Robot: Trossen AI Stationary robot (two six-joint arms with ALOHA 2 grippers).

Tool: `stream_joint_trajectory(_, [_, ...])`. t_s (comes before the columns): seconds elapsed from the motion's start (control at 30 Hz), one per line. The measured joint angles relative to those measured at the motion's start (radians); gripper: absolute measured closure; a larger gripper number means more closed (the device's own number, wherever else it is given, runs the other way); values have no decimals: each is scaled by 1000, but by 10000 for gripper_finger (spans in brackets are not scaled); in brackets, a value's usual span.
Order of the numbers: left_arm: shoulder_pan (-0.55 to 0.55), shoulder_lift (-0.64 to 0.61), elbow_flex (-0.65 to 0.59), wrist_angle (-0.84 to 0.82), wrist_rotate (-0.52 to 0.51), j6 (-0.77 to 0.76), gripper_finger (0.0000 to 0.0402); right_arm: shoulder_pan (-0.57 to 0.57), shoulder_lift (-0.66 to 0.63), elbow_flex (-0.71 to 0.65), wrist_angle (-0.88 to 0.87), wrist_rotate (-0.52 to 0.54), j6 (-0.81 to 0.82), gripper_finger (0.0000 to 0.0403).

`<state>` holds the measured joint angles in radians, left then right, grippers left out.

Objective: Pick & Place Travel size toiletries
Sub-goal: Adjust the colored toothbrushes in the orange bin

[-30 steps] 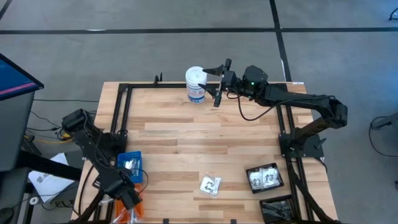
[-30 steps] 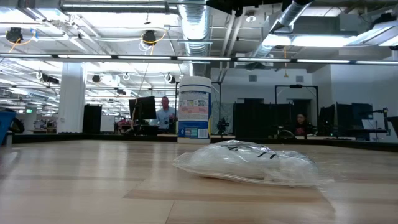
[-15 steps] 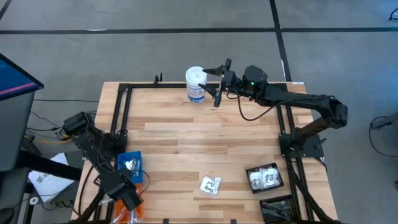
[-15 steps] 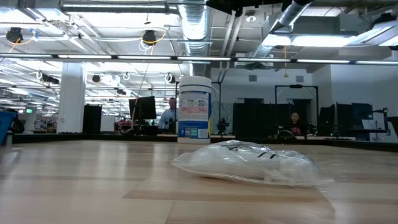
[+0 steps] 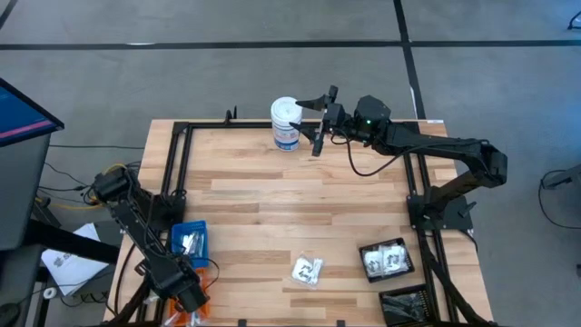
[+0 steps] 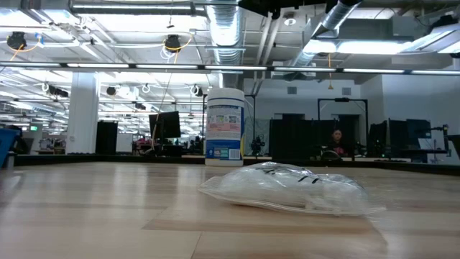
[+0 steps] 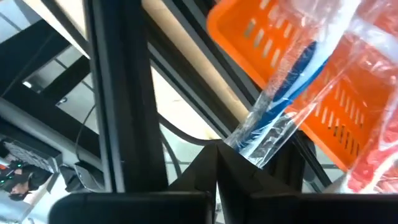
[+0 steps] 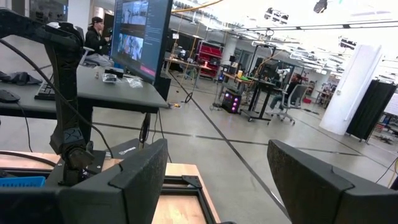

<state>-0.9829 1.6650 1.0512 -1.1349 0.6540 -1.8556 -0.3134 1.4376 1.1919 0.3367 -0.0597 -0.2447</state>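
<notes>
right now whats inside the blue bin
The blue bin holds shiny clear packets with white contents. What lies beneath them is covered, and the left arm hides its near edge.

This is looking like a large open-plan robotics lab or industrial workspace. Exposed silver ducting and strip lights are running across an open ceiling, and white columns are standing among rows of workstations with dark monitors. A person is sitting at a far desk, and another is working beside a big screen. A grey concrete floor marked with dark lines is surrounding the wooden counter, which is sitting inside a black metal frame carrying two robot arms.
</notes>
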Motion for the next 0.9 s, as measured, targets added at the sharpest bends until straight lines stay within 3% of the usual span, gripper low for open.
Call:
stream_joint_trajectory(0.63, [27,0,0,283,-23,-100,401,0,0,0,0,0,0,132])
stream_joint_trajectory(0.9, [12,-10,0,248,-17,-166,401,0,0,0,-3,0,0,132])
